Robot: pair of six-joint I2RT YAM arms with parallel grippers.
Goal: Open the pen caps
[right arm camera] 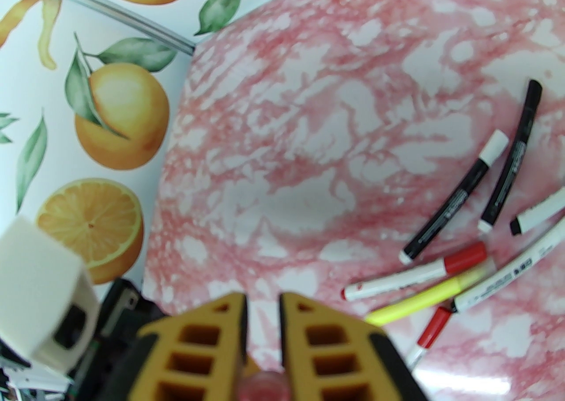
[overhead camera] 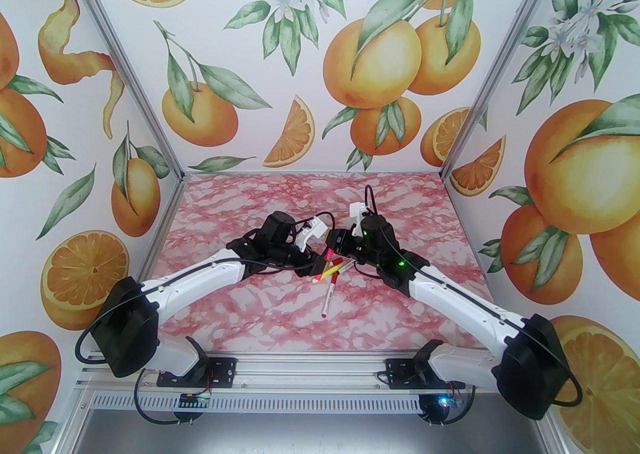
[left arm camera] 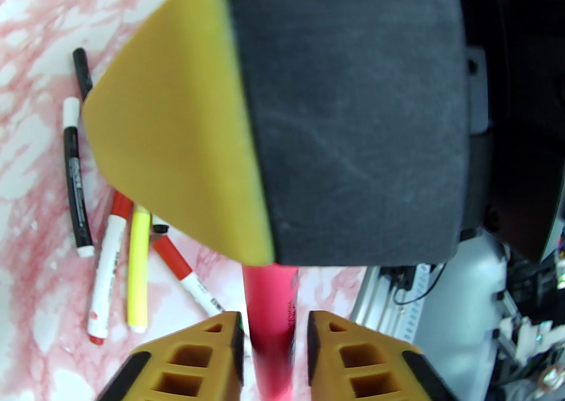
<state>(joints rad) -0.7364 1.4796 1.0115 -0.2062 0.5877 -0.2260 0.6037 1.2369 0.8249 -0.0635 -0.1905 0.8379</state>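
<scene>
Both pincers meet on one pink pen (left arm camera: 270, 297) over the pile of pens in the middle of the surface (overhead camera: 280, 312).
Bare surface runs from the pile to the printed walls (overhead camera: 320, 67) at the back and sides, and to the near edge. The right pincer (right arm camera: 262, 297) is clamped on the pink pen's far end. The left pincer (left arm camera: 274, 319) stands slightly parted around its barrel, with a gap showing. Seven pens lie capped: two black (right arm camera: 452, 200), two white with red caps (right arm camera: 465, 258), two white with black ends (right arm camera: 540, 211), one yellow (right arm camera: 423, 296).
</scene>
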